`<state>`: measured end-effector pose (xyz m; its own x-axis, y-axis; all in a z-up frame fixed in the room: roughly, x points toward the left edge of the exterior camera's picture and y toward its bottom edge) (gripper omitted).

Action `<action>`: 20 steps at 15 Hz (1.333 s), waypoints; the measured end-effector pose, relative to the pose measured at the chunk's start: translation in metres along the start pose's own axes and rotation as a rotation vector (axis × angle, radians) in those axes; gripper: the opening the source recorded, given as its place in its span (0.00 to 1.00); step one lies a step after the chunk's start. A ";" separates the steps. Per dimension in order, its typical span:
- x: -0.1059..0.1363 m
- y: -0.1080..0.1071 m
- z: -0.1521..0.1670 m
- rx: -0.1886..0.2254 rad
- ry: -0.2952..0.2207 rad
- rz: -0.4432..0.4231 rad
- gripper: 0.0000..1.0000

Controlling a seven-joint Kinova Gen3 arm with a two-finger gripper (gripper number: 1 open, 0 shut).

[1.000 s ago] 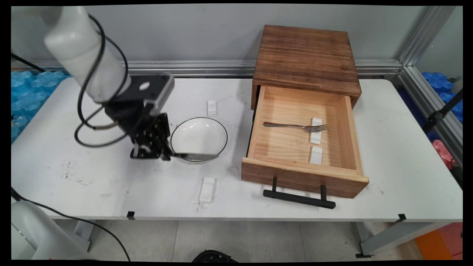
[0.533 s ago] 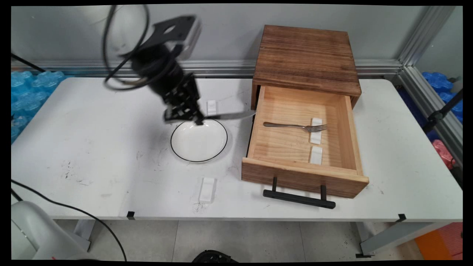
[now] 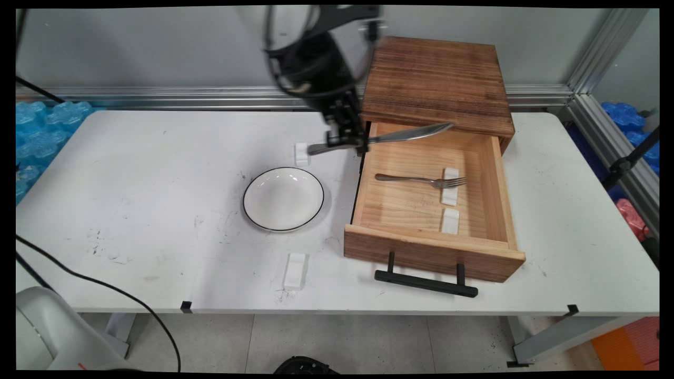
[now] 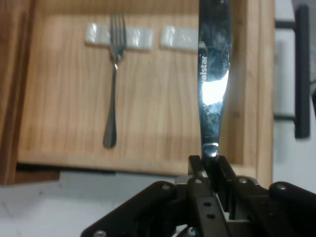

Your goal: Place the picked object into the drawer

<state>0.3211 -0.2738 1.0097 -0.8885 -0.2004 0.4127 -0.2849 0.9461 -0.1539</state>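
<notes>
My black two-finger pincer (image 3: 346, 141) was clamped on a shiny steel table knife (image 3: 387, 138), holding it level in the air, blade reaching over the far left corner of the open light-wood drawer (image 3: 429, 248) with its black bar handle (image 3: 425, 282). The drawer stuck out of a dark-stained wooden box (image 3: 437, 79) at the desk's (image 3: 131, 210) far edge. Inside, a steel fork (image 3: 421, 180) lay with its tines on a small white rest (image 3: 451, 193); a second white rest (image 3: 450, 220) beside it sat bare. The knife was not yet inside, touching nothing. A white round plate with a black rim (image 3: 283, 199) sat on the desk left of the drawer, two white blocks (image 3: 295, 270) near it.
</notes>
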 end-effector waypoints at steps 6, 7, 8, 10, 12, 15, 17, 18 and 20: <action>0.051 -0.004 0.053 0.017 -0.017 -0.001 0.00; 0.058 -0.005 0.065 0.016 -0.026 0.001 0.00; 0.064 -0.005 0.077 0.013 -0.034 0.004 0.00; 0.074 -0.004 0.100 0.006 -0.049 0.011 0.00; 0.082 -0.004 0.123 -0.005 -0.065 0.020 0.00; 0.088 -0.005 0.145 -0.013 -0.081 0.025 0.00; 0.092 -0.007 0.164 -0.019 -0.096 0.031 0.00; 0.093 -0.008 0.174 -0.022 -0.105 0.033 0.00; 0.094 -0.010 0.190 -0.028 -0.120 0.036 0.00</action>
<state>0.1723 -0.3503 0.8797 -0.9354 -0.1932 0.2963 -0.2427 0.9599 -0.1406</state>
